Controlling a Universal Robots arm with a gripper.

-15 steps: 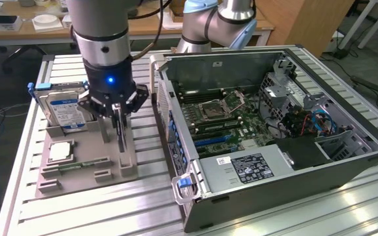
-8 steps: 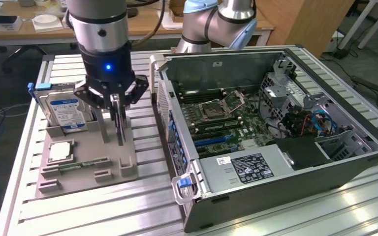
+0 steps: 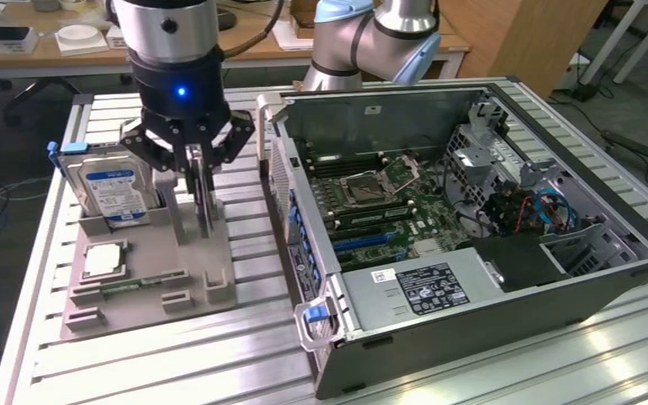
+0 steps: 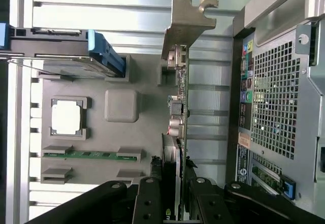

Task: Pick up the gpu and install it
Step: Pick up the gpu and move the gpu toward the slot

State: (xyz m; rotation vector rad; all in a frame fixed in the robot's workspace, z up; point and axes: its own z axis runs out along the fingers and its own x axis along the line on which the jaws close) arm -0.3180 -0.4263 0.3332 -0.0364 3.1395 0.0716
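Note:
The gpu (image 3: 202, 207) stands on edge over the grey parts holder (image 3: 178, 245), a thin green card seen nearly edge-on. In the wrist view the gpu (image 4: 182, 102) runs away from the camera and ends in its silvery bracket (image 4: 186, 16). My gripper (image 3: 198, 173) comes down on it from above, and its black fingers (image 4: 148, 203) press against both faces of the card. The gripper (image 4: 175, 203) is shut on the gpu. Whether the card's lower edge still rests in the holder's slot cannot be told.
The holder also carries a silver hard drive with a blue label (image 3: 114, 187), a CPU (image 3: 105, 260) and a memory stick (image 3: 144, 281). The open computer case (image 3: 594, 278) lies to the exterior view's right, its motherboard (image 3: 386, 202) exposed, its rear panel (image 4: 274, 97) close beside the card.

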